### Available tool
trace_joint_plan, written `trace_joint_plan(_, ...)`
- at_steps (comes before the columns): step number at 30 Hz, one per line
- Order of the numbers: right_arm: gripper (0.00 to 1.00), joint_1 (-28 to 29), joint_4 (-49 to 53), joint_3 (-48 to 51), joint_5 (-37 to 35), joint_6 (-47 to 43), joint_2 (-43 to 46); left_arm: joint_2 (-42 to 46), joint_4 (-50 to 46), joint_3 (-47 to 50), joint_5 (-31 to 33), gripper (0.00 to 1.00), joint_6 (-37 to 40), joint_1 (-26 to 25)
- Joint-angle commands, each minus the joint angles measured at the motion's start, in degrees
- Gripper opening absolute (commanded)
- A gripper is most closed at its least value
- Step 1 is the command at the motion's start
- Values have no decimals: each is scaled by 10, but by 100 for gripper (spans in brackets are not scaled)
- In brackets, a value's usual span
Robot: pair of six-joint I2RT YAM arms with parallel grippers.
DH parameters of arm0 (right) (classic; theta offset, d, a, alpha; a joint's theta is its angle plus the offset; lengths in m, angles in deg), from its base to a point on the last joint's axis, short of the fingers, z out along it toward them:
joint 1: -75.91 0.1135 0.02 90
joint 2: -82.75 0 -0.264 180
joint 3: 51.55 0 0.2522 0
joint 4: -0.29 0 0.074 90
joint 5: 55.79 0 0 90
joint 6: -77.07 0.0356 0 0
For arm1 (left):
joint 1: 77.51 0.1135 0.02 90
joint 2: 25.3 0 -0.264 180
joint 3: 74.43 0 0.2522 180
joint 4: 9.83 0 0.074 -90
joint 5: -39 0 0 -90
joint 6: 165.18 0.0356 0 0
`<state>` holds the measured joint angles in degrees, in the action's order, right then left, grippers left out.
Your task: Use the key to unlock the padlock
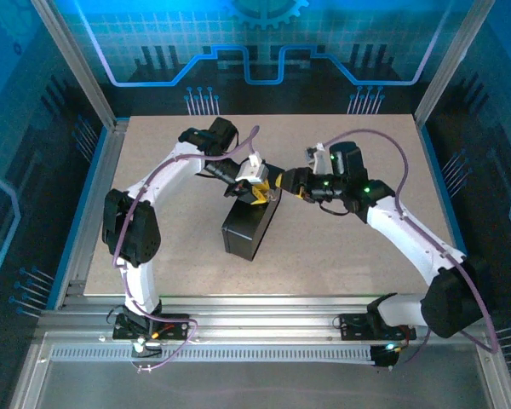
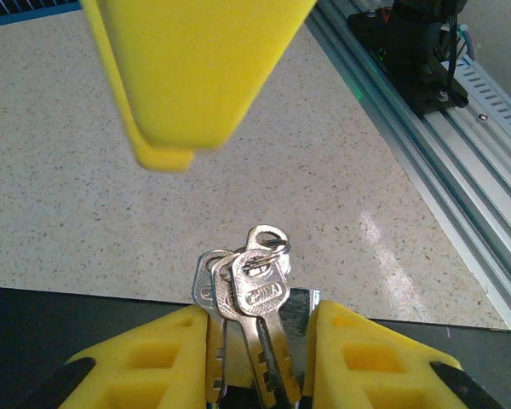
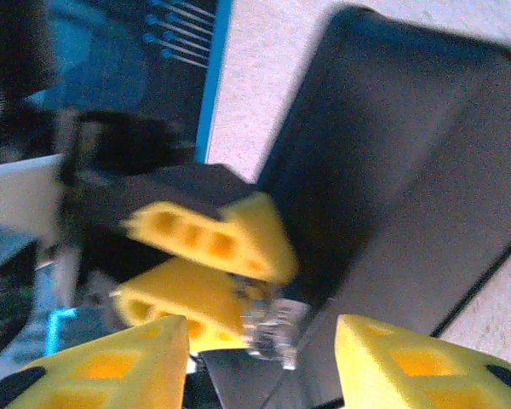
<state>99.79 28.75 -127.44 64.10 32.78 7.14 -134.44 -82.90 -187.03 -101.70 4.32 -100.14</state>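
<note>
1. Top view first: both arms reach in to the middle of the counter [image 1: 341,256]. The left gripper [image 1: 257,189] and right gripper [image 1: 283,183] sit nose to nose just above the upper end of the black box [image 1: 247,228].
2. Over to the left wrist camera. The key [image 2: 260,294] is in the lower centre of the frame, the front one of a small silvery bunch on a ring [image 2: 268,243].
3. The heads point up and the blades run down between the left gripper's yellow fingers [image 2: 179,358].
4. Those fingers are drawn in narrow, one on each side of the bunch, so I read the left gripper as holding the key.
5. The dark box top [image 2: 68,332] runs along the bottom left, with speckled counter [image 2: 68,170] beyond it.
6. A big blurred yellow finger [image 2: 196,60] of the right gripper hangs in from the top of the frame, above the key and clear of it.
7. The right wrist camera is blurry, but I can see my right gripper [image 3: 260,328] spread wide, with its fingers at the bottom corners.
8. The left gripper's fingers [image 3: 204,256] come in from the left at mid-frame with a silvery glint of the key [image 3: 268,332] at their tips. The glint lies in the gap between my right fingers, and as far as I can tell it touches neither.
9. The box [image 3: 409,170] takes up the upper right.
</note>
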Motion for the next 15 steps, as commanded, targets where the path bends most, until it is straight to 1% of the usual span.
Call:
trace_joint_plan(1, 51, 8, 66, -32, -18, -124, -6, -3, -16, -22, -47, 4, 10, -3)
trace_joint_plan(4, 53, 20, 78, -54, -11, -147, -22, -1, -15, -21, -46, 4, 9, -2)
trace_joint_plan(8, 55, 47, 144, -92, -69, -199, -49, 1, -15, -20, -45, 4, 8, -3)
trace_joint_plan(10, 56, 54, 159, -96, -91, -215, -54, 1, -15, -18, -45, 4, 9, -3)
trace_joint_plan(15, 56, 56, 148, -85, -83, -224, -53, 1, -15, -19, -46, 4, 8, -3)
